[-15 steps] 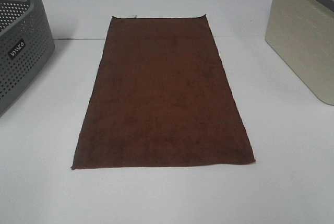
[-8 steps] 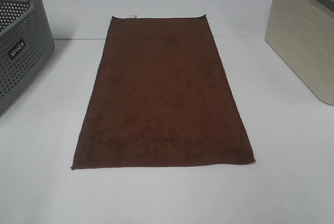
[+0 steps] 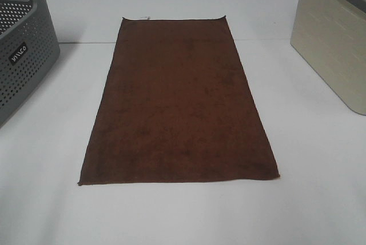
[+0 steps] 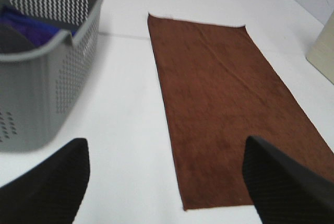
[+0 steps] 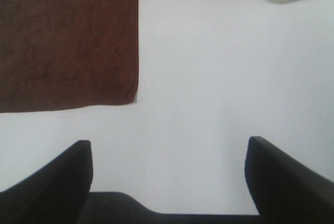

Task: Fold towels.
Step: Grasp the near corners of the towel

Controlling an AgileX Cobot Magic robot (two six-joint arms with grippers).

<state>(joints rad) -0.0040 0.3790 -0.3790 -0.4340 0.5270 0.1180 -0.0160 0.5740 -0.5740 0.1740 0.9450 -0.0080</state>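
The brown towel (image 3: pixel 180 102) lies flat and unfolded mid-table (image 3: pixel 320 188), its long side running from 6 to 12 o'clock, with a small white tag (image 3: pixel 143 17) on the 12 o'clock edge. From the towel, a grey perforated basket (image 3: pixel 23 56) stands at 10 o'clock and a beige bin (image 3: pixel 331 45) at 2 o'clock. The left gripper (image 4: pixel 164 148) hangs spread wide, holding nothing — the right gripper (image 5: pixel 168 144) is likewise spread and empty, near a towel corner.
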